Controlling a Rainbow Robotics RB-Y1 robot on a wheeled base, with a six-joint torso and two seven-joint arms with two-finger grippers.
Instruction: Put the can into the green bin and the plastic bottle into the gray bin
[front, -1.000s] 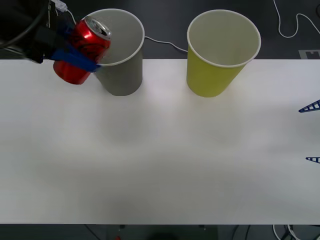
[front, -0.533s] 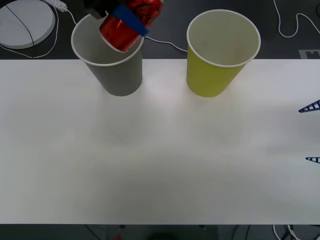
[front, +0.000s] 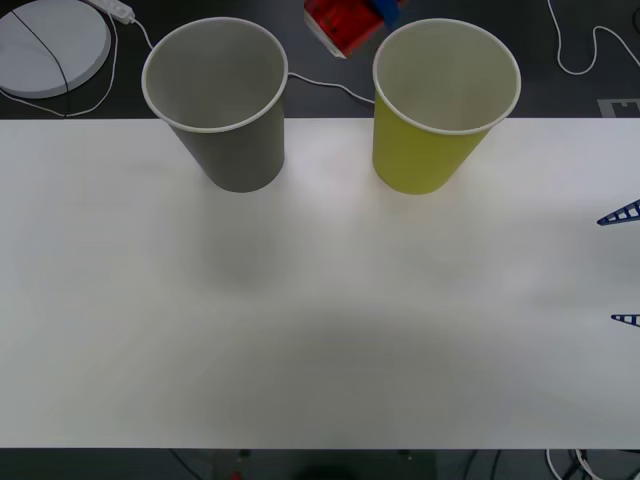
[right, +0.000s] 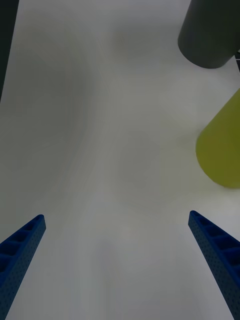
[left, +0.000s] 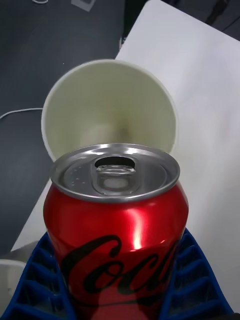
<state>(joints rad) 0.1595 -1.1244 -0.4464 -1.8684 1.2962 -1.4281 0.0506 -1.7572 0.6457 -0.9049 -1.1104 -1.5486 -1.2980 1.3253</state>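
Note:
The red can hangs in the air at the far edge of the table, between the gray bin and the green bin, close to the green bin's rim. My left gripper is shut on the can. In the left wrist view the can sits upright between the blue fingers, silver top showing, with a bin's pale inside just beyond it. My right gripper waits open at the table's right edge, with nothing between its fingers. The plastic bottle is out of view.
Both bins stand upright at the back of the white table. Behind the table, a round white disc and cables lie on the dark floor. The right wrist view shows the gray bin and the green bin.
My left gripper has carried the can rightward, from left of the gray bin, over its opening, to the gap beside the green bin. The right arm has not moved.

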